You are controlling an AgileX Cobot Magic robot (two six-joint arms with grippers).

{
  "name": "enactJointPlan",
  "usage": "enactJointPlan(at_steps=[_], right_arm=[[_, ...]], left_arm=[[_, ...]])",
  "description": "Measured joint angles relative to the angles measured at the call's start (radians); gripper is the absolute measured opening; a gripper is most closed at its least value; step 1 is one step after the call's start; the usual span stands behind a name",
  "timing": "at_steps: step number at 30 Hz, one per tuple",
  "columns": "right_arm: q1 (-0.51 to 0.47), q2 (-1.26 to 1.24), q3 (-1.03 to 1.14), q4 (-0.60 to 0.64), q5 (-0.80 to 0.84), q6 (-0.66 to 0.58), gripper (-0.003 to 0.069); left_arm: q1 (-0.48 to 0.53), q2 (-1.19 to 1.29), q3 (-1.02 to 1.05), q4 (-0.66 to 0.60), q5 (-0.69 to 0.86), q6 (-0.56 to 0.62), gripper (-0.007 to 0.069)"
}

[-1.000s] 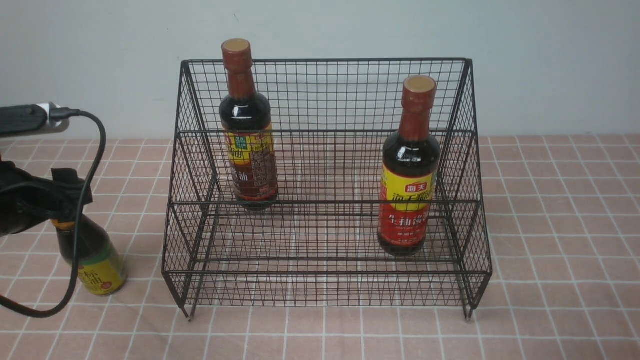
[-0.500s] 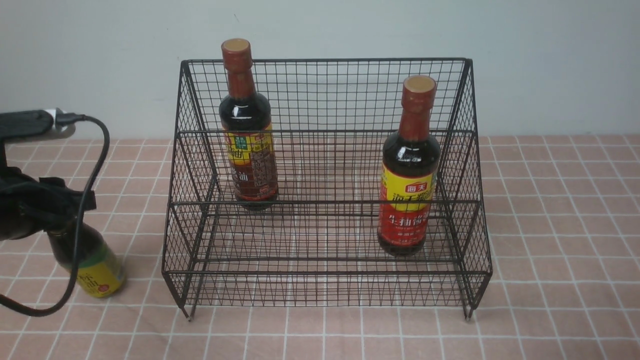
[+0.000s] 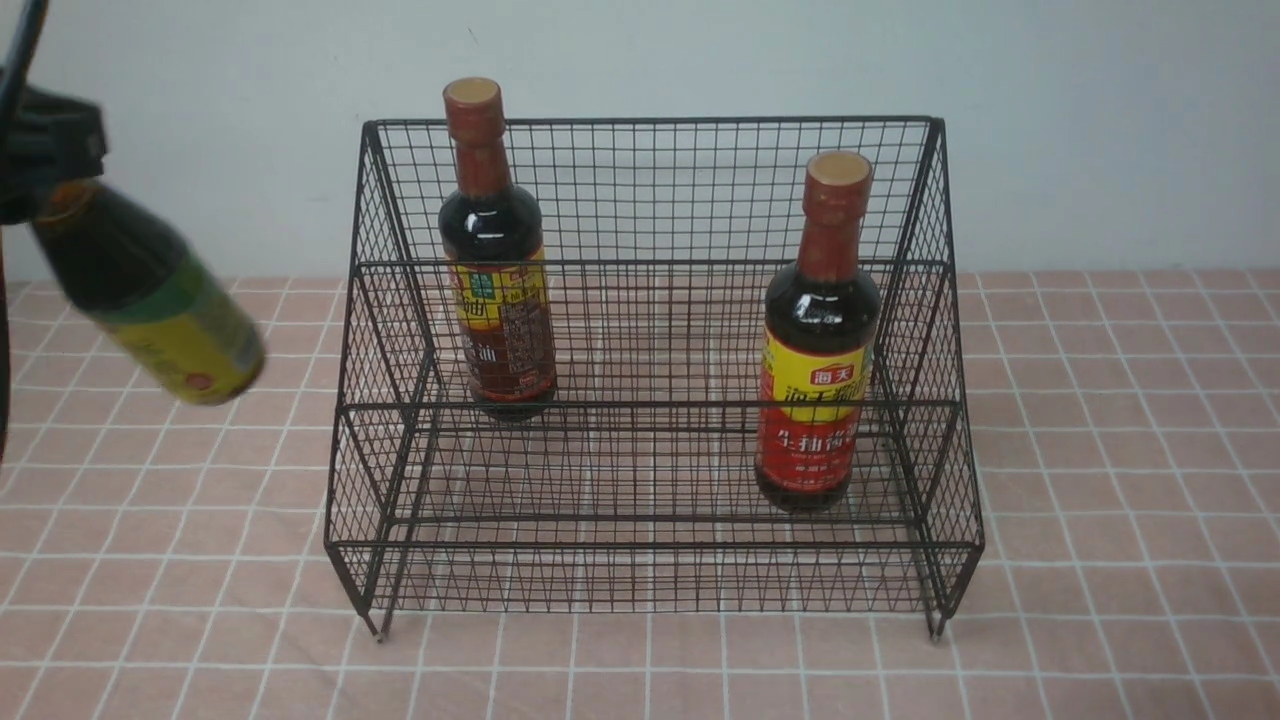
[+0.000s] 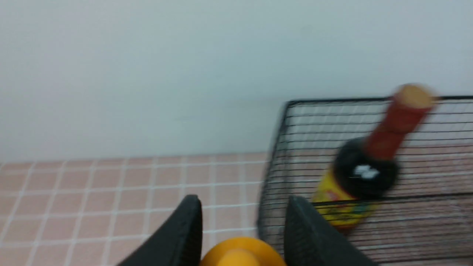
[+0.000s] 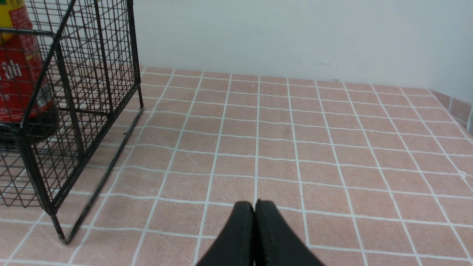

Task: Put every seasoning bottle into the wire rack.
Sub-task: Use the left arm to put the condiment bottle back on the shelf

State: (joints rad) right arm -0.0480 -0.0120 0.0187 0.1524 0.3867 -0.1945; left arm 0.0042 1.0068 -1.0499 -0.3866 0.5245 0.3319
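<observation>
Front view: the short bottle (image 3: pixel 150 300) hangs in the air off the table (image 3: pixel 1100 450), to the left of the wire rack (image 3: pixel 655 360) and apart from it. The left gripper (image 3: pixel 45 160) grips it at the neck, at the frame's upper left edge. Long axis is tilted: cap up and outward, base down and toward the rack's left side wall. Two tall bottles are in the rack already: brown-label bottle (image 3: pixel 495 250) on an upper shelf at back left, red-label bottle (image 3: pixel 820 340) on a lower shelf at right. Free shelf space lies between them.

Left wrist view (blurred): both fingers (image 4: pixel 177 236) stand either side of the yellow cap (image 4: pixel 242 253), clamped on the neck below it. Rack and brown-label bottle lie ahead and to one side of the cap.

Right wrist view: the right gripper (image 5: pixel 254 210) has its fingers pressed together with nothing between, over bare table beside the rack's right wall.

Judgement: left arm is nearer and carries the load. Next move needs travel rightward over the rack's side wall, with the bottle axis brought upright before lowering.
</observation>
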Motion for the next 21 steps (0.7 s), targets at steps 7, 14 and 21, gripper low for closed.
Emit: enactJointPlan(at_steps=[7, 14, 21], right_arm=[[0.000, 0.000, 0.000, 0.000, 0.000, 0.000, -0.0015], [0.000, 0.000, 0.000, 0.000, 0.000, 0.000, -0.0015], [0.000, 0.000, 0.000, 0.000, 0.000, 0.008, -0.0015]], left_arm=[[-0.216, 0.016, -0.001, -0.020, 0.016, 0.011, 0.0260], [-0.347, 0.149, -0.001, -0.021, -0.011, 0.011, 0.0260], [-0.364, 0.280, -0.001, -0.019, -0.074, 0.012, 0.0260]])
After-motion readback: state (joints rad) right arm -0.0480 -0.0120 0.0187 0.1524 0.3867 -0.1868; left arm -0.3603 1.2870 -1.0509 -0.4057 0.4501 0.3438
